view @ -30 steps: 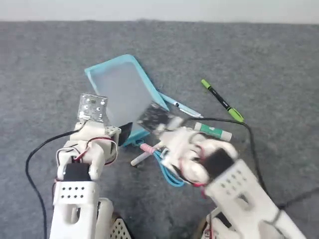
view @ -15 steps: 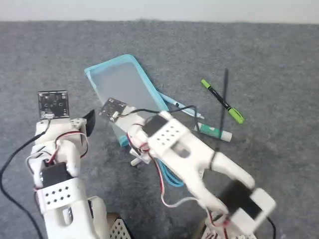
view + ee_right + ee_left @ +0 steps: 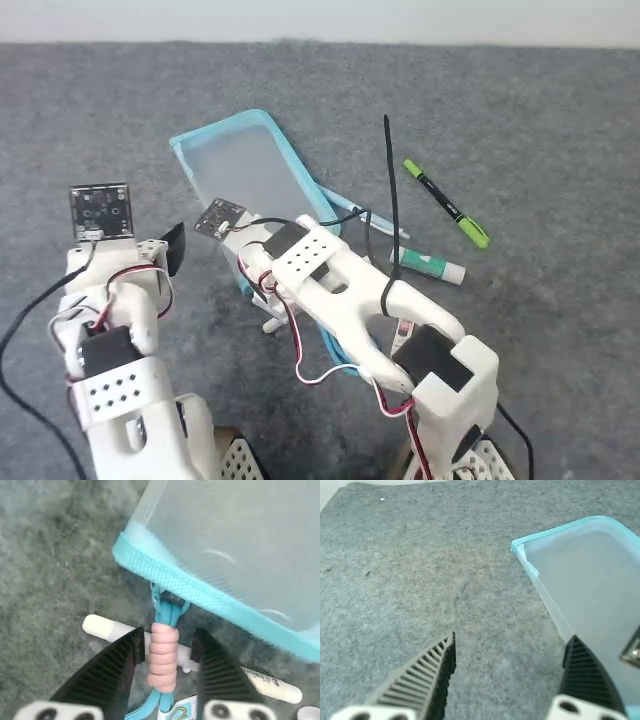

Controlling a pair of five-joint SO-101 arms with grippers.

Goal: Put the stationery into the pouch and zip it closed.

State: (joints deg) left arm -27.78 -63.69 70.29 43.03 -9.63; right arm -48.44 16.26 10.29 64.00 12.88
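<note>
A translucent pouch point(image 3: 245, 165) with turquoise trim lies on the grey mat. From its near corner hangs a turquoise cord point(image 3: 165, 611) with a pink pull point(image 3: 163, 655). My right gripper point(image 3: 169, 632) is open, its fingers on either side of that pull with small gaps; the high view has the right gripper point(image 3: 250, 272) at the pouch's near corner. A white pen point(image 3: 107, 629) lies under the pull. My left gripper point(image 3: 512, 642) is open wide over bare mat, left of the pouch point(image 3: 590, 575). A green pen point(image 3: 445, 205), a green-and-white stick point(image 3: 430, 265) and a blue-white pen point(image 3: 365, 217) lie right of the pouch.
The right arm point(image 3: 350, 300) stretches diagonally over the loose cord and the white pen point(image 3: 272, 323). Its black cable point(image 3: 390, 200) stands up above the stationery. The left arm point(image 3: 110, 330) stands at the near left. Open mat lies left of and beyond the pouch.
The right arm came down at the pouch's near corner. The left gripper drew back to the left, away from the pouch.
</note>
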